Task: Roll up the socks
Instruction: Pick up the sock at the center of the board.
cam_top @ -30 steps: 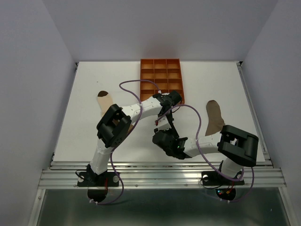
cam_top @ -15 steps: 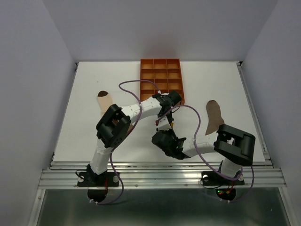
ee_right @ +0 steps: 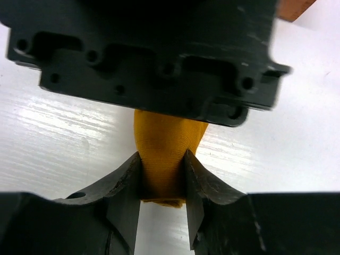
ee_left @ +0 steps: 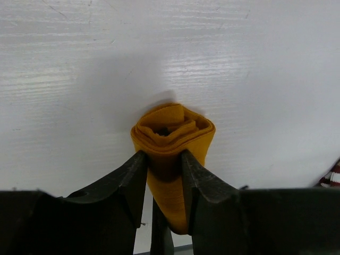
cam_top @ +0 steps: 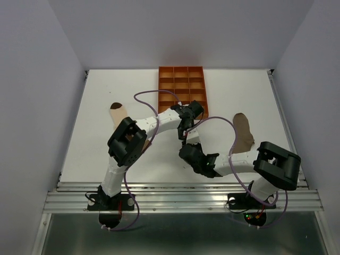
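The mustard-yellow sock (ee_left: 172, 133) is rolled into a tube, and both grippers have it between their fingers just above the white table. My left gripper (ee_left: 164, 164) is opening around one end, with the coiled end showing beyond its fingertips. My right gripper (ee_right: 162, 170) is shut on the other end of the sock (ee_right: 164, 141), right below the left gripper's black body (ee_right: 143, 53). In the top view the two grippers (cam_top: 186, 134) (cam_top: 189, 150) meet at mid-table and hide the sock. The taupe-brown sock (cam_top: 243, 133) lies flat at the right. The cream sock (cam_top: 117, 112) lies at the left, partly under my left arm.
The orange gridded tray (cam_top: 182, 87) stands at the back centre, just beyond the left gripper. Purple cables loop over both arms. A striped scrap (ee_left: 332, 175) shows at the right edge of the left wrist view. The table's front rail runs along the near edge.
My right gripper has stayed almost in place, and the right arm's elbow has swung to the right. The left gripper has stayed almost in place.
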